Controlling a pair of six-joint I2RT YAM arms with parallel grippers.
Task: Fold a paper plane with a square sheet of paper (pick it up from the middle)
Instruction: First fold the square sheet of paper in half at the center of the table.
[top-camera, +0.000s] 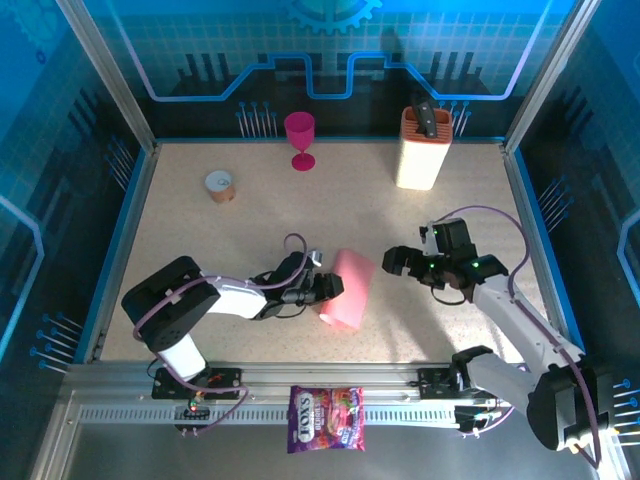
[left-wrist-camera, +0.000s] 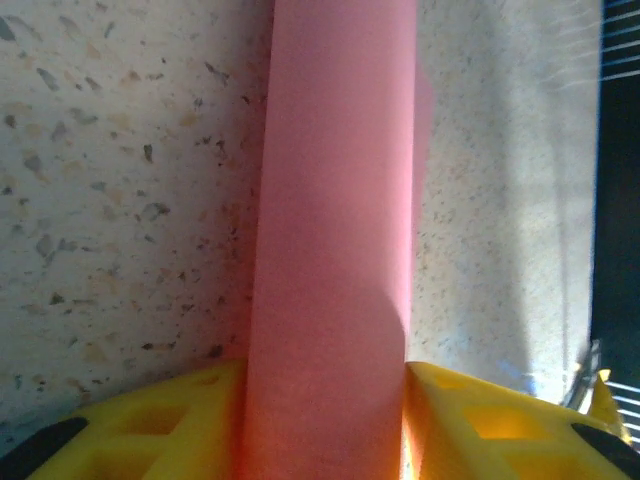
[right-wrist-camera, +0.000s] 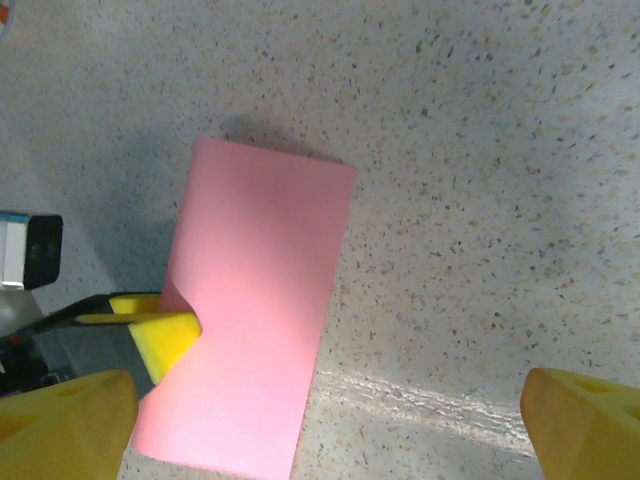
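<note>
The square sheet of paper (top-camera: 348, 290) is salmon pink and bowed into an upright curl near the middle of the table. My left gripper (top-camera: 328, 285) lies low on the table, reaching in from the left and part open around it. In the left wrist view the paper (left-wrist-camera: 335, 200) fills the gap between the two yellow fingers (left-wrist-camera: 150, 425) and touches both. My right gripper (top-camera: 405, 262) hovers just right of the sheet, open and empty. From the right wrist the paper (right-wrist-camera: 260, 300) lies below and left, with one left finger (right-wrist-camera: 165, 335) tucked under its curled edge.
A magenta goblet (top-camera: 299, 138) and a cream knife block (top-camera: 424, 148) stand along the back wall. A small brown cup (top-camera: 220, 185) sits at the back left. A purple candy bag (top-camera: 325, 420) lies on the front rail, between the arm bases.
</note>
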